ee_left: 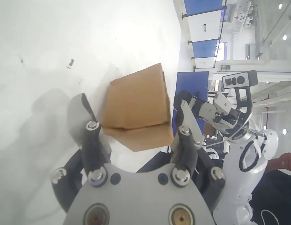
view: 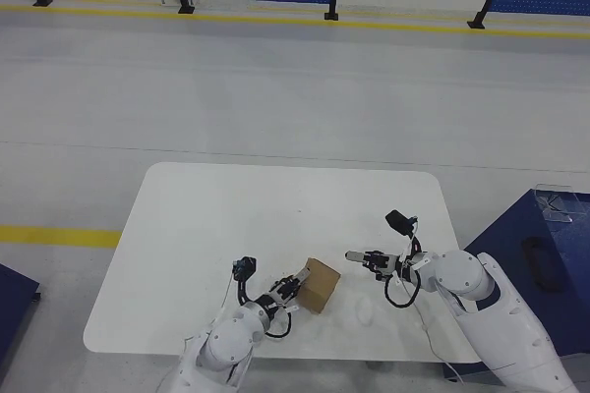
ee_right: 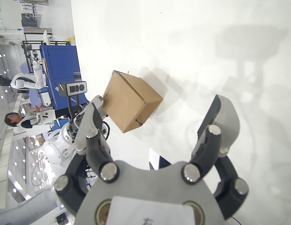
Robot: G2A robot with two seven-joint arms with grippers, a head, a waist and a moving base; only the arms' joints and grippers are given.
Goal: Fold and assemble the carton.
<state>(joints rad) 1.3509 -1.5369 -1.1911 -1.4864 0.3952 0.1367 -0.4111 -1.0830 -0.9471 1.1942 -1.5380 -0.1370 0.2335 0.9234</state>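
Carton between left fingers, spread, not clamping; right fingers apart too, carton near, beyond tips.

Carton blocks btwn left gripper & right gripper; room over far table.

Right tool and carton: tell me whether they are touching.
Apart. In the top view a thin strip of white table shows between the carton and the right tool, which hangs open beside the carton's corner.
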